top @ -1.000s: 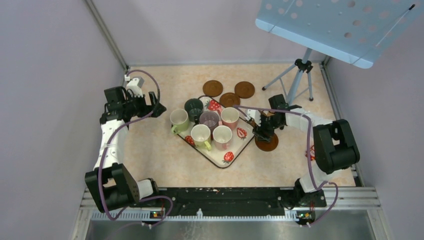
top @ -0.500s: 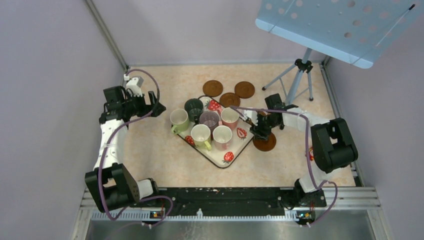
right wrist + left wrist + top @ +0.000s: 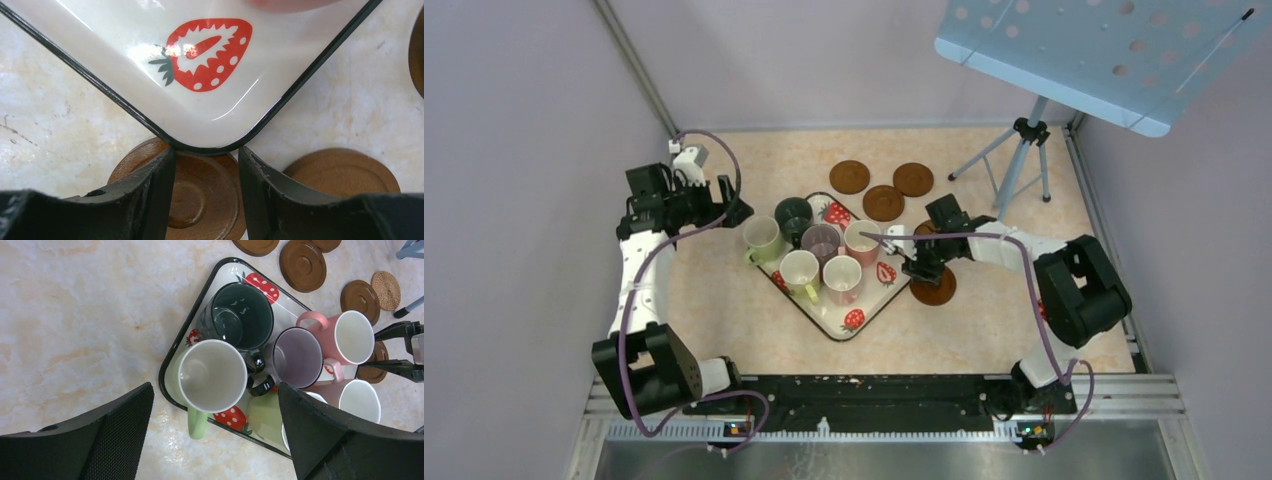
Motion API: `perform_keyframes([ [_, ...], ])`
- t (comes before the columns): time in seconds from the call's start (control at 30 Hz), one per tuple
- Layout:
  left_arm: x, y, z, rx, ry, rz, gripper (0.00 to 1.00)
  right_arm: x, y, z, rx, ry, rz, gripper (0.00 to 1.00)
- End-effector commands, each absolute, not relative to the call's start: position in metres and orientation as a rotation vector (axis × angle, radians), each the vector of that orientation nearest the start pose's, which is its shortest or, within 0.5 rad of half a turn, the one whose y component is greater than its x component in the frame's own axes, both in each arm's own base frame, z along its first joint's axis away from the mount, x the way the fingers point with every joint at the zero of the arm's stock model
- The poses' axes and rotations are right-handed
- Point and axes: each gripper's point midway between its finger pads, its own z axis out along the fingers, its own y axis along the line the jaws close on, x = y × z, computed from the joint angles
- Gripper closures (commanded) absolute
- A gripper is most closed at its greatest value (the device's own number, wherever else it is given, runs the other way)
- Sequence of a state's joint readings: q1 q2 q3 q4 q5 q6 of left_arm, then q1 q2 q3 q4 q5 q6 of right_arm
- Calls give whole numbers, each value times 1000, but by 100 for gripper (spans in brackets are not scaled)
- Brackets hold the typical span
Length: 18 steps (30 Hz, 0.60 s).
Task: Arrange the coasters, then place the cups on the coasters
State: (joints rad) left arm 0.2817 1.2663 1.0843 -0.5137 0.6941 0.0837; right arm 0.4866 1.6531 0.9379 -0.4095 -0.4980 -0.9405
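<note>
- Coaster of interest [image 3: 202, 200]: a dark brown disc, flat on the bench [image 3: 724, 310], right at the corner of the strawberry tray [image 3: 210, 75]. The tray's rounded corner appears to overlap the disc's far edge.
- Right end effector [image 3: 205, 150]: it is low over this disc, with its fingers a narrow gap apart and their tips against the tray's corner on either side. I cannot tell whether they pinch the corner or merely touch it. No coaster is lifted.
- Key relation: the disc lies directly beneath and between the right fingers, on the near side of the tray corner. It is round, so it has no long axis to align with. The right arm is much the nearer, while the left is well apart across the tray.
- Other coasters: a second dark one [image 3: 345, 175] lies just beside the first. Three dark ones [image 3: 884, 202] are clustered beyond the tray, with a tan woven one [image 3: 386, 290] near them.
- Cups [image 3: 212, 375]: all six are crowded together on the tray, none on a coaster.
- Left end effector [image 3: 215, 390]: its fingers are spread wide and empty, hovering above the bare bench left of the tray, beside a light green cup.
- Judgement: this is the arranging stage, with cup placement not begun. The tray lip resting on the disc could drag it or block a clean pick.
</note>
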Motion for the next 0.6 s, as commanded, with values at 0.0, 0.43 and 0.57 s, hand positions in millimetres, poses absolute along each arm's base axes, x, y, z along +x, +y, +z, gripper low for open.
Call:
perform_keyframes([
  [0.0, 351, -13, 235, 229, 2094, -561, 1, 262, 246, 17, -1861, 1802, 593, 51],
  [0.43, 334, -65, 287, 718, 1949, -585, 1, 244, 273, 48, -1844, 1777, 800, 49],
  [0.57, 316, -130, 281, 982, 1903, -523, 1, 251, 265, 70, -1743, 1802, 823, 41],
])
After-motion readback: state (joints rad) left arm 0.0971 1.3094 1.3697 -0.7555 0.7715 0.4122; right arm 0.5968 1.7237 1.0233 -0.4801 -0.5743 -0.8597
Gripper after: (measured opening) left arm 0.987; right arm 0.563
